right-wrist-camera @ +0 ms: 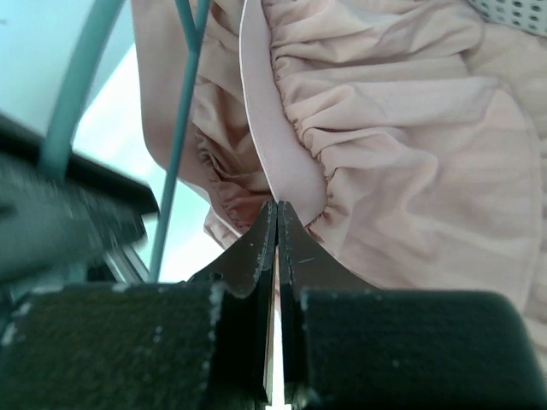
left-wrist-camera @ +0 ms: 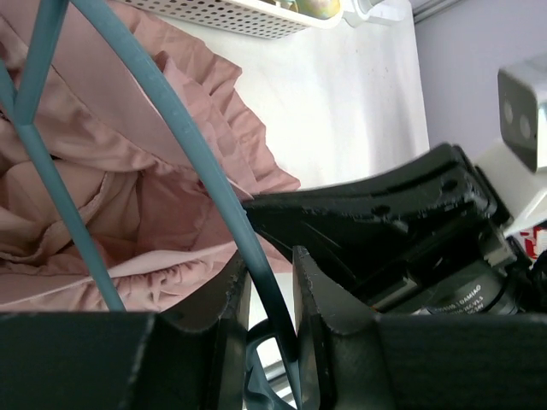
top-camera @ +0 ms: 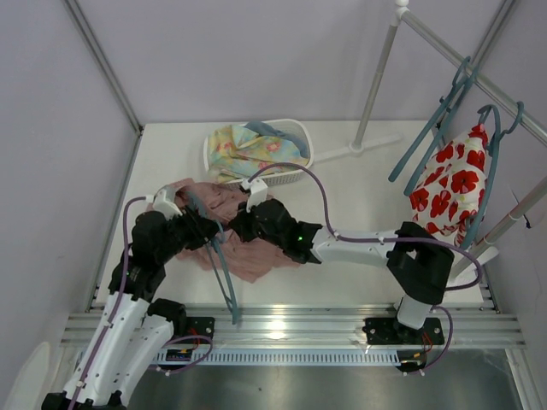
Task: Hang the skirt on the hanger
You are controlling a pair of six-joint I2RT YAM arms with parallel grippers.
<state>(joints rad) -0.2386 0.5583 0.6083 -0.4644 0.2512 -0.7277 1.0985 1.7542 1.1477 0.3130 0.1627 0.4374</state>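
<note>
Pinching the skirt [right-wrist-camera: 410, 128] with our right tool [right-wrist-camera: 276, 213] shut tight while our left tool [left-wrist-camera: 269, 282] clamps the hanger [left-wrist-camera: 205, 171], we risk the thin bite slipping.

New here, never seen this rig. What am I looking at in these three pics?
These are two robot arms bolted at the near edge of a table, each ending in a two-finger pincer. The big picture looks down from above and behind them. The other two come from a camera on each wrist, which is why black fingers fill the bottom of them.

On the table lie a pink skirt and a white basket of pastel cloth. A rack on the right carries spare hangers and a red-flowered cloth.

The left pincer grips a teal hanger by one bar. The right pincer is shut on the skirt's waistband, as far as its camera shows.
</note>
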